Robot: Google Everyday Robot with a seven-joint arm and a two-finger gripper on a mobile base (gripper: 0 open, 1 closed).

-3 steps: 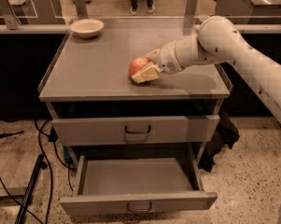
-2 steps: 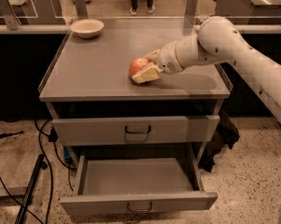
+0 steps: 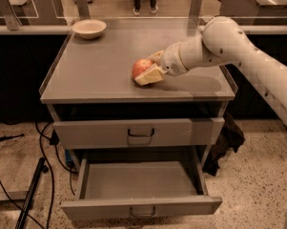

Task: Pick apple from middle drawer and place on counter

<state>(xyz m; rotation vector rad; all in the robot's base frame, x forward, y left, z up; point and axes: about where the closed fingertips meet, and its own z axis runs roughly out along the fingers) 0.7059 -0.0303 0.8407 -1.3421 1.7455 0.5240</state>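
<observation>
The apple (image 3: 141, 67), red-orange with a paler patch, rests on the grey counter (image 3: 100, 70) right of centre, near the front edge. My gripper (image 3: 146, 69) reaches in from the right on a white arm and is opening around the apple, one cream finger (image 3: 149, 76) in front of it and one behind. The middle drawer (image 3: 142, 181) stands pulled open low in the cabinet. Its flat grey floor is bare.
A cream bowl (image 3: 89, 28) sits at the counter's back left corner. A taller-fronted drawer (image 3: 139, 132) above the open one is closed. Cables and a dark stand (image 3: 31, 194) lie on the floor at left. A dark cloth (image 3: 226, 140) hangs at the cabinet's right.
</observation>
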